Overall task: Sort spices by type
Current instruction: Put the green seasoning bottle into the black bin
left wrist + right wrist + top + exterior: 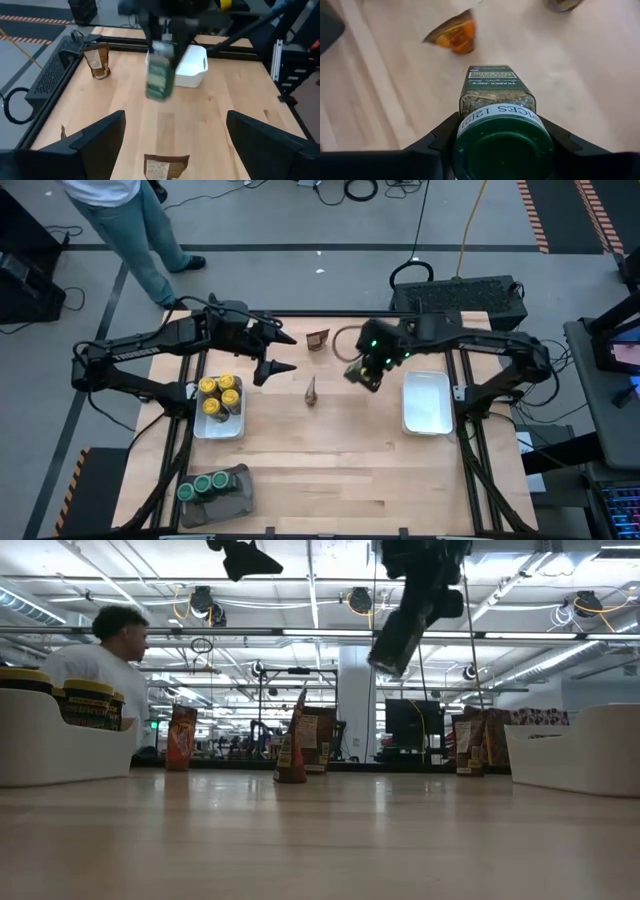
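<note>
Gripping a green-lidded jar (501,112), right fingers (445,131) clamp it midair.

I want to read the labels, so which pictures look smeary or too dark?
Left wrist view: the green-lidded jar held by the right gripper is smeared by motion. Right wrist view: the jar's label is sharp, the packet beyond it blurred. Low view: the jar and arms are dark against bright ceiling lights.

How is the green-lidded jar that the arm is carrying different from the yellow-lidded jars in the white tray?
The carried jar has a green lid; the tray jars have yellow lids. It hangs tilted in the air, clamped in the right gripper, while they stand upright, packed together in the white tray. It is alone; they form a cluster. All are small spice jars.
</note>
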Robot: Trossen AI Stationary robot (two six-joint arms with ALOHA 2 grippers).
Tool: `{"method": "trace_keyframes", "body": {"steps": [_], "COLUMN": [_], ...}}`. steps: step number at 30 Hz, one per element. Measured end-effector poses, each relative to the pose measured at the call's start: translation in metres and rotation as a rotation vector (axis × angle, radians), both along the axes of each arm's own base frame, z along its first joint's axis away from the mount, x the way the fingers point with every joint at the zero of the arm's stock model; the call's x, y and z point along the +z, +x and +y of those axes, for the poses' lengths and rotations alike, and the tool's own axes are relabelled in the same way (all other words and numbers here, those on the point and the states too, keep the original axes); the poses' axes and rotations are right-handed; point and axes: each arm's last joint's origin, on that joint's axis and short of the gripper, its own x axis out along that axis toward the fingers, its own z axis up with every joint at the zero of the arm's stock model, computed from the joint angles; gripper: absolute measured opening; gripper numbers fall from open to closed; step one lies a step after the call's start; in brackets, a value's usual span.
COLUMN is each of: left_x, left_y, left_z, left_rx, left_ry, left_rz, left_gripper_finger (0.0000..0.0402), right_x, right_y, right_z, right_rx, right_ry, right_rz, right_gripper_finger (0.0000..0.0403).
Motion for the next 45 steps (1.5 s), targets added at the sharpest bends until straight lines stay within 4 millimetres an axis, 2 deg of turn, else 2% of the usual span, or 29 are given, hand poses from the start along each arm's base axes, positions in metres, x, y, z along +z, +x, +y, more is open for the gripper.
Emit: {"method": "trace_keyframes", "body": {"steps": [5,12,17,24,36,40,45], "left_x": [-0.001,-0.003,-0.004,-0.005,-0.009,-0.017,-0.029], "left_y": [0.000,-0.002,-0.002,-0.003,-0.004,-0.009,-0.018], "left_z": [-0.001,-0.002,-0.004,-0.005,-0.012,-0.019,-0.026], "left_rx": [-0.038,-0.092,-0.157,-0.209,-0.228,-0.206,-0.097], "left_ry": [0.021,0.057,0.055,0.031,-0.037,-0.090,-0.127], "left_rz": [0.003,0.030,0.032,0.027,0.075,0.185,0.382], "left_gripper_finger": [0.0350,0.0350,0.0350,0.0350,0.0350,0.0350,0.0350], "right_x": [-0.013,-0.025,-0.040,-0.035,-0.049,-0.052,-0.053], "right_y": [0.021,0.041,0.063,0.097,0.141,0.142,0.139], "right_z": [0.028,0.058,0.079,0.102,0.107,0.107,0.106], "right_rx": [0.027,-0.014,-0.018,-0.005,0.132,0.190,0.253], "right_ry": [0.066,0.142,0.228,0.244,0.159,0.123,0.046], "right_rz": [-0.015,-0.044,-0.051,-0.016,0.070,0.111,0.136], "right_gripper_finger": [0.0180,0.0180,0.0180,0.0180,0.0180,0.0180,0.0180]}}
